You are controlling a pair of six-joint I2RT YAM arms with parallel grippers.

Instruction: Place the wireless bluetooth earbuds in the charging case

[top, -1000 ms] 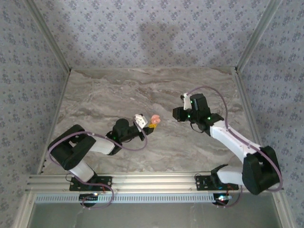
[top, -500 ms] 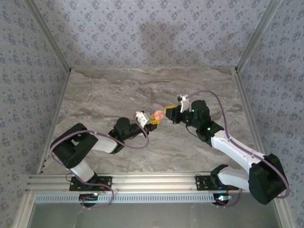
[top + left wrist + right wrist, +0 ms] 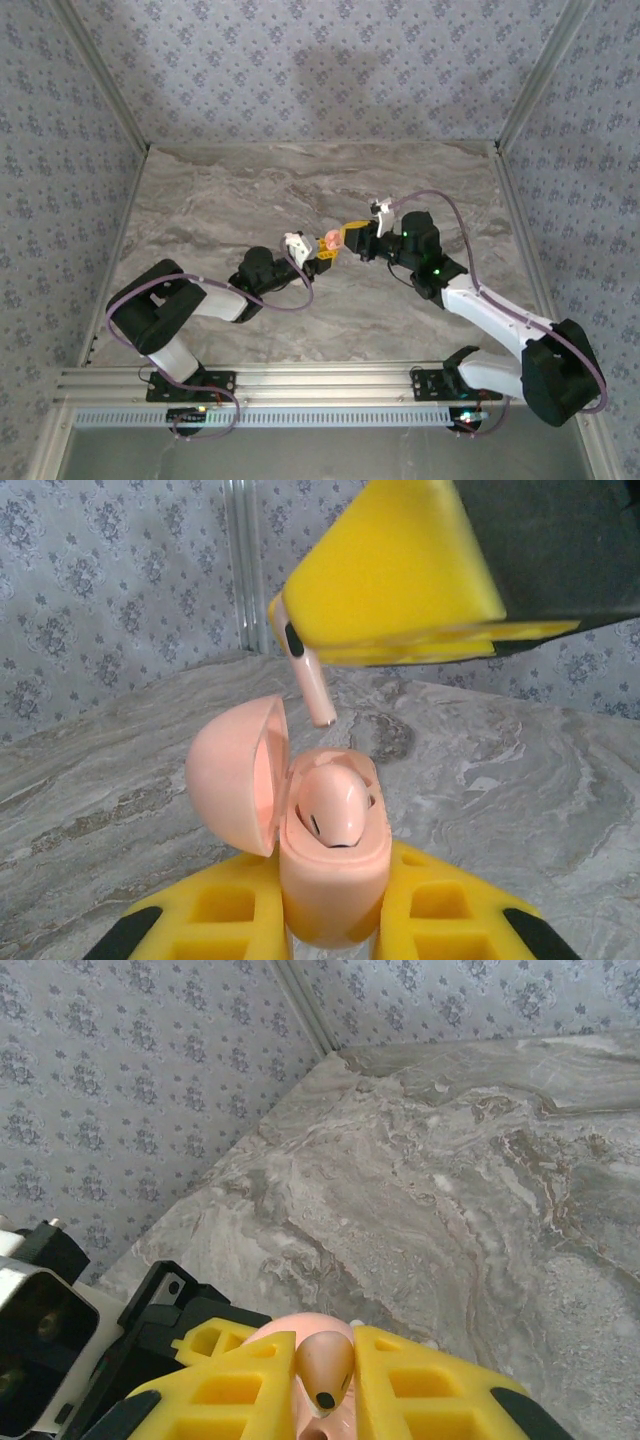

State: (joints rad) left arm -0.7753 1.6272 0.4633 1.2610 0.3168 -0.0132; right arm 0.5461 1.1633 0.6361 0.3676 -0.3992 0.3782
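My left gripper [image 3: 335, 920] is shut on the pink charging case [image 3: 335, 880], holding it upright above the table with its lid [image 3: 235, 775] swung open to the left. One pale earbud [image 3: 335, 805] sits in the case. My right gripper [image 3: 325, 1380] is shut on the other earbud [image 3: 325, 1365]. In the left wrist view its stem [image 3: 312, 685] hangs down from the right gripper's yellow fingers [image 3: 390, 570], just above the case's open top. In the top view the two grippers meet mid-table, the left gripper [image 3: 320, 259] under the case [image 3: 329, 240] and the right gripper [image 3: 349, 236] beside it.
The marble table [image 3: 220, 200] stretches around both arms. Patterned walls [image 3: 300, 60] close it in at the back and both sides. The right arm's cable [image 3: 440, 190] loops above its wrist.
My right gripper has moved left with the earbud until it hangs over the open case. The left gripper has shifted the case slightly right and up toward it.
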